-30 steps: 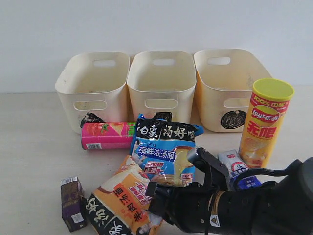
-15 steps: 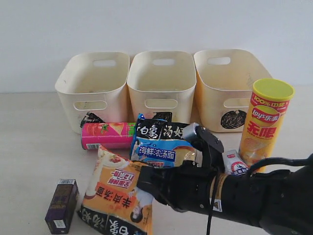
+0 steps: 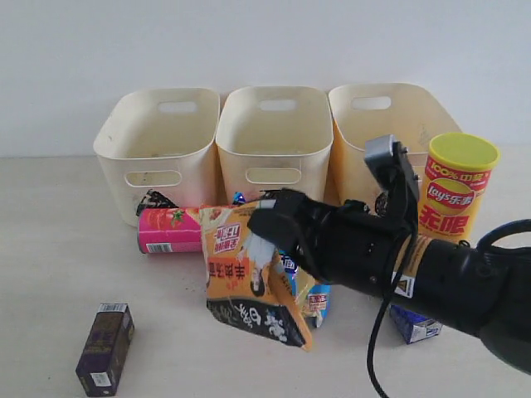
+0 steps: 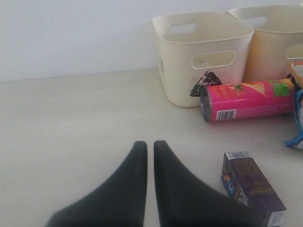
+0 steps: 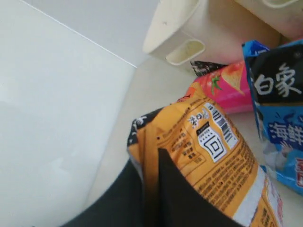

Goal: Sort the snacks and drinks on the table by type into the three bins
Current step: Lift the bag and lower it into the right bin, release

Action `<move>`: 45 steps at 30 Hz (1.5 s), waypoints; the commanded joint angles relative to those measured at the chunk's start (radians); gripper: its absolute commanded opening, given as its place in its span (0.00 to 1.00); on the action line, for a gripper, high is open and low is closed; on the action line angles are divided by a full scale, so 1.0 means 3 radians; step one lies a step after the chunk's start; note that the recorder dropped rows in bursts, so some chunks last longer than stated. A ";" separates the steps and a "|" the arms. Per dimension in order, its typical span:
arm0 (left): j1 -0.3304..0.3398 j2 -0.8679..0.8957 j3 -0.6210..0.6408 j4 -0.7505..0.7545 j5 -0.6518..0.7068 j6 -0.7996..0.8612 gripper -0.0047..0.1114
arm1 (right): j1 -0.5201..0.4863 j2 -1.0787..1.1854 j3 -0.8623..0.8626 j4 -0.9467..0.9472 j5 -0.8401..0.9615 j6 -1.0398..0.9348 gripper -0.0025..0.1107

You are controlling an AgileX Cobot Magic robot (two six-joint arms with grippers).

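Note:
My right gripper point(image 3: 267, 225) point(image 5: 150, 157) is shut on the top edge of the orange-black noodle packet point(image 3: 246, 280) point(image 5: 215, 153), which hangs lifted in front of the middle bin point(image 3: 274, 137). Behind the orange packet, only scraps of the blue-black packet point(image 3: 318, 298) point(image 5: 279, 125) show. The pink chip tube point(image 3: 170, 230) point(image 4: 248, 100) lies on its side before the left bin point(image 3: 158, 145) point(image 4: 203, 47). At the right, the orange-yellow tube point(image 3: 452, 195) stands by the right bin point(image 3: 377, 124). The purple carton point(image 3: 105, 348) point(image 4: 251, 184) lies near my left gripper point(image 4: 149, 144), shut and empty. The blue-white carton point(image 3: 415, 325) peeks from under the right arm.
The three bins stand in a row against the white wall, all seemingly empty inside. My right arm point(image 3: 431, 278) stretches across the front right of the table and hides part of the right bin's scribble. Bare tabletop point(image 3: 50, 274) lies at the left.
My right gripper has lifted the orange-black packet off the table and carried it up and back toward the bins. The purple carton turned a little on the table.

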 commanded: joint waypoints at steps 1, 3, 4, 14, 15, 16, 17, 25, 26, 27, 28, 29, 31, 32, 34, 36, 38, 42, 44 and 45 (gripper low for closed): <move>0.0011 -0.0010 -0.0001 0.0002 -0.0015 -0.0018 0.08 | -0.0181 -0.0047 -0.0056 -0.0008 -0.0491 0.0243 0.02; 0.0011 -0.0010 -0.0001 0.0002 -0.0015 -0.0018 0.08 | -0.0285 -0.0047 -0.0089 -0.0008 -0.0556 0.0353 0.02; 0.0011 -0.0010 -0.0001 0.0002 -0.0015 -0.0018 0.08 | -0.0341 -0.0047 -0.0116 -0.0008 -0.0587 0.0398 0.02; 0.0011 -0.0010 -0.0001 0.0002 -0.0015 -0.0018 0.08 | -0.0944 -0.0047 -0.0592 -0.0036 -0.1076 0.1120 0.02; 0.0011 -0.0010 -0.0001 0.0002 -0.0015 -0.0018 0.08 | -0.0996 -0.0047 -0.0658 -0.0036 -0.1076 0.1175 0.02; 0.0011 -0.0010 -0.0001 0.0002 -0.0015 -0.0018 0.08 | -0.1066 -0.0047 -0.0744 -0.0036 -0.1076 0.1243 0.02; 0.0011 -0.0010 -0.0001 0.0002 -0.0015 -0.0018 0.08 | -0.1145 -0.0047 -0.0842 -0.0072 -0.1076 0.1315 0.02; 0.0011 -0.0010 -0.0001 0.0002 -0.0015 -0.0018 0.08 | -0.1859 0.0149 -0.1764 -0.0734 -0.0608 0.1806 0.02; 0.0011 -0.0010 -0.0001 0.0002 -0.0015 -0.0018 0.08 | -0.1919 0.0199 -0.1845 -0.0820 -0.0590 0.1873 0.02; 0.0011 -0.0010 -0.0001 0.0002 -0.0015 -0.0018 0.08 | -0.1987 0.0269 -0.1943 -0.0906 -0.0563 0.1930 0.02; 0.0011 -0.0010 -0.0001 0.0002 -0.0015 -0.0018 0.08 | -0.2036 0.0333 -0.2017 -0.0964 -0.0555 0.1966 0.02; 0.0011 -0.0010 -0.0001 0.0002 -0.0015 -0.0018 0.08 | -0.2083 0.0418 -0.2102 -0.1003 -0.0555 0.2016 0.02; 0.0011 -0.0010 -0.0001 0.0002 -0.0015 -0.0018 0.08 | -0.2153 0.0584 -0.2266 -0.1046 -0.0555 0.2057 0.02; 0.0011 -0.0010 -0.0001 0.0002 -0.0015 -0.0018 0.08 | -0.2179 0.0679 -0.2348 -0.1052 -0.0555 0.2057 0.02; 0.0011 -0.0010 -0.0001 0.0002 -0.0015 -0.0018 0.08 | -0.2215 0.0865 -0.2498 -0.1075 -0.0555 0.2057 0.02; 0.0011 -0.0010 -0.0001 0.0002 -0.0015 -0.0018 0.08 | -0.2240 0.1040 -0.2671 -0.1133 -0.0517 0.2074 0.02; 0.0011 -0.0010 -0.0001 0.0002 -0.0015 -0.0018 0.08 | -0.2257 0.1195 -0.2826 -0.1226 -0.0438 0.2092 0.02; 0.0011 -0.0010 -0.0001 0.0002 -0.0015 -0.0018 0.08 | -0.2257 0.1428 -0.3040 -0.1315 -0.0209 0.2086 0.02; 0.0011 -0.0010 -0.0001 0.0002 -0.0015 -0.0018 0.08 | -0.2257 0.1540 -0.3120 -0.1328 -0.0184 0.2060 0.02; 0.0011 -0.0010 -0.0001 0.0002 -0.0015 -0.0018 0.08 | -0.2257 0.1595 -0.3153 -0.1344 -0.0184 0.2060 0.02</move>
